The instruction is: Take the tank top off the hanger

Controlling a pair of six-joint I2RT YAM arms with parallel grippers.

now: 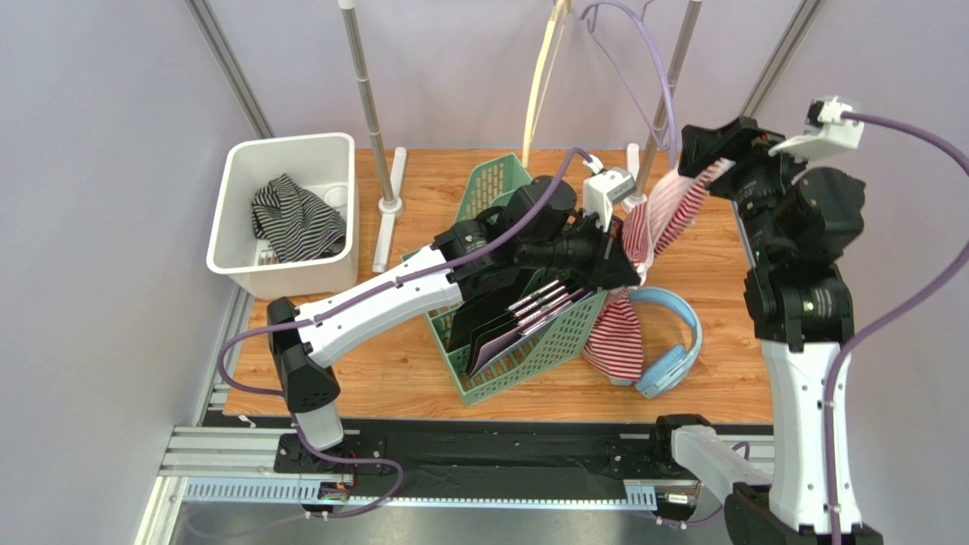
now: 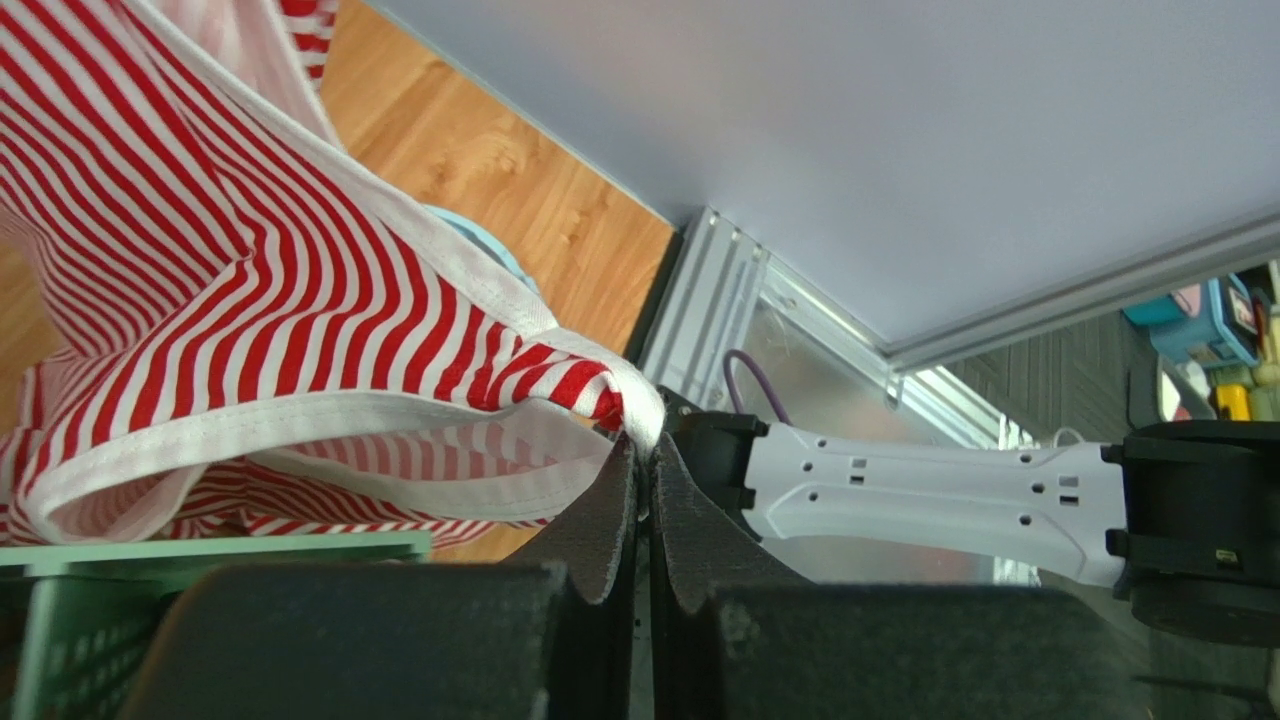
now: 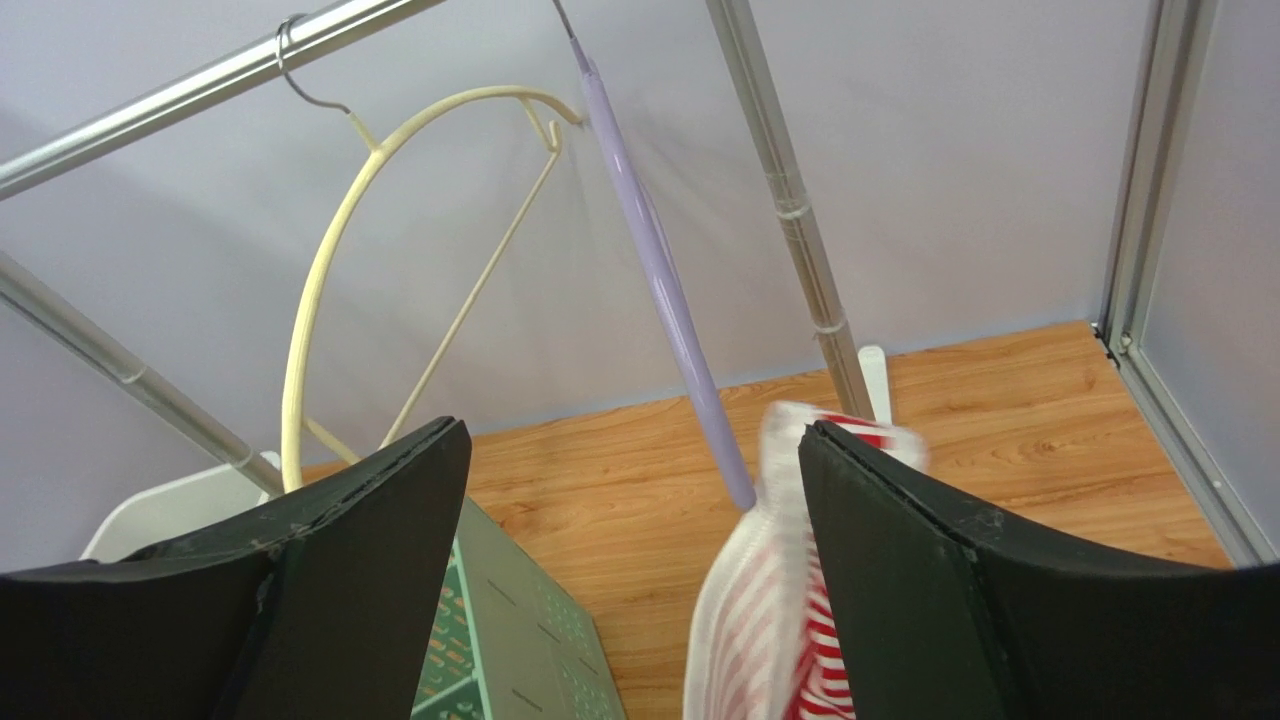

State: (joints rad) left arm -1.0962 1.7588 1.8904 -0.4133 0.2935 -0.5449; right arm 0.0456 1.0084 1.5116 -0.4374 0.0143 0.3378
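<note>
Work surface is a wood-grain table point(image 1: 387, 380) set inside a booth of plain pale walls point(image 1: 455, 68), with metal uprights point(image 1: 370, 102) standing on the boards and an aluminium track point(image 1: 216, 454) along the near edge where the arm bases are bolted. At the left rear corner sits a white bin point(image 1: 284, 144) holding a dark striped garment point(image 1: 293, 216). A green basket point(image 1: 546, 346) stands mid-table, tilted, with flat dark items stacked inside. Blue headphones point(image 1: 682, 341) lie on the boards just right of the basket. The tank top point(image 1: 618, 335), red and white striped, hangs over the table between the two grippers: its lower end drapes down beside the basket and touches the headphones, and one strap runs up toward the right arm. Left gripper point(image 2: 646, 450) reaches over the basket with its jaws pressed together on the white-bound edge of the tank top. Right gripper point(image 3: 631, 435) is raised at the right rear, jaws spread wide; the strap, blurred, sits just inside its right finger point(image 3: 962, 570), and whether it touches cannot be told. Overhead, a rail point(image 3: 181, 83) carries a cream hanger point(image 3: 323, 285), bare, and a lavender hanger point(image 3: 646, 240) whose visible arm is bare; its lower end passes behind the strap, contact not determinable.
</note>
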